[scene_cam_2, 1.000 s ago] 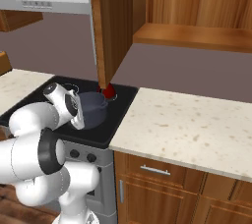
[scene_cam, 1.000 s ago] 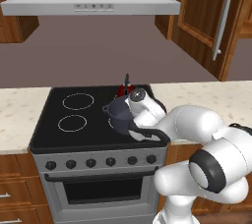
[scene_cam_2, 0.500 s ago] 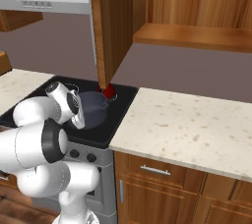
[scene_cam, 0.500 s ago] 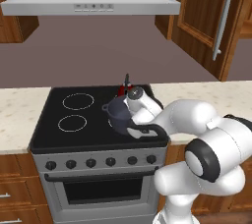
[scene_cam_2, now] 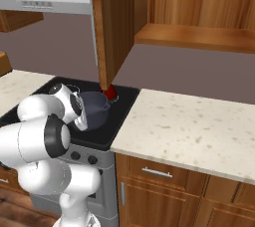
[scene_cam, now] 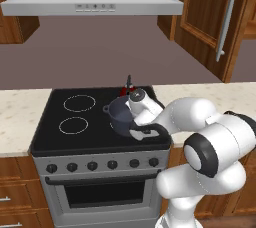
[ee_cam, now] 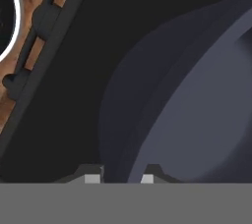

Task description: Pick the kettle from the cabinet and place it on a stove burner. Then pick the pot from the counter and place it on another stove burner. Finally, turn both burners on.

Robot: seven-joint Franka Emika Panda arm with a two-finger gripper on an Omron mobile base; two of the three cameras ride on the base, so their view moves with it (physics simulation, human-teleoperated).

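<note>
The dark blue-grey pot (scene_cam: pixel 120 116) sits tilted over the right side of the black cooktop (scene_cam: pixel 100 117), seen from the right base view as pot (scene_cam_2: pixel 95 109). My gripper (scene_cam: pixel 131 113) is shut on the pot's near rim. In the hand view the rim of the pot (ee_cam: pixel 187 120) runs between the two fingertips of the gripper (ee_cam: pixel 120 176). The red kettle (scene_cam: pixel 126 90) stands right behind the pot at the back of the cooktop, mostly hidden; a red patch of the kettle (scene_cam_2: pixel 109 92) shows below the cabinet door. Two white burner circles (scene_cam: pixel 79 103) (scene_cam: pixel 73 125) lie on the left.
Black knobs (scene_cam: pixel 92 165) line the stove front. The range hood (scene_cam: pixel 92 2) hangs above. The cabinet door (scene_cam_2: pixel 113 22) stands open over the stove's right edge, its shelf (scene_cam_2: pixel 199 34) beyond. Beige counter (scene_cam_2: pixel 189 131) stretches to the right of the stove.
The arm's elbow has risen. The pot has shifted only slightly to the left, still in the gripper.
</note>
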